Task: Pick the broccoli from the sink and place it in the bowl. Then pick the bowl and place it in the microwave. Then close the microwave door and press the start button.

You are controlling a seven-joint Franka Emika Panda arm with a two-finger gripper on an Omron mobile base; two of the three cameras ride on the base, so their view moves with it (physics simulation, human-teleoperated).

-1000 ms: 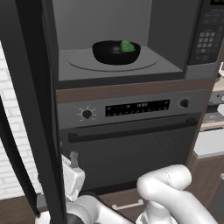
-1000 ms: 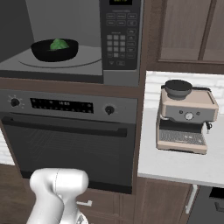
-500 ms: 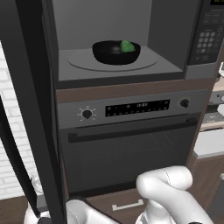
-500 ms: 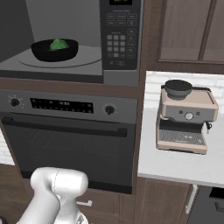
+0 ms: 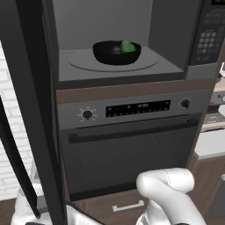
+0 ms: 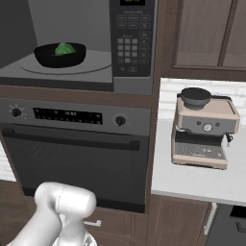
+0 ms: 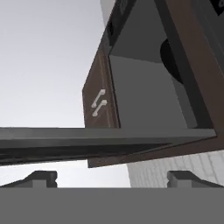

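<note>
Hand view, from low beside the microwave [image 7: 144, 92] and looking up: the two dark tips of the gripper [image 7: 112, 178] stand wide apart with nothing between them, just beneath the long dark edge of the microwave door [image 7: 87, 142], which crosses the picture and hangs swung out from the cavity. Beyond that edge the grey inside of the microwave rises, with a dark round shape at its far side that is probably the bowl, though too little of it shows to be sure. Left base view takes up the scene from behind the arm [image 5: 167, 189], whose white elbow bends low in front of the oven [image 5: 127, 145] under the microwave; the open door stands as a tall dark slab at the microwave's left. Farther in, the glossy black bowl [image 5: 116, 52] sits on the grey turntable [image 5: 88, 61] inside the microwave, and the green broccoli [image 5: 128, 46] rests in the bowl toward its right rim. The keypad panel [image 6: 132, 41] lies to the right of the cavity, and in the right base view a beige espresso machine [image 6: 204, 127] stands on the table [image 6: 192, 185] to the microwave's right. Loading looks finished, so the step in hand appears to be closing the door. That likely calls for the open jaws to press the door's outer face and sweep it toward the cavity until it shuts, before the start button is reached.
</note>
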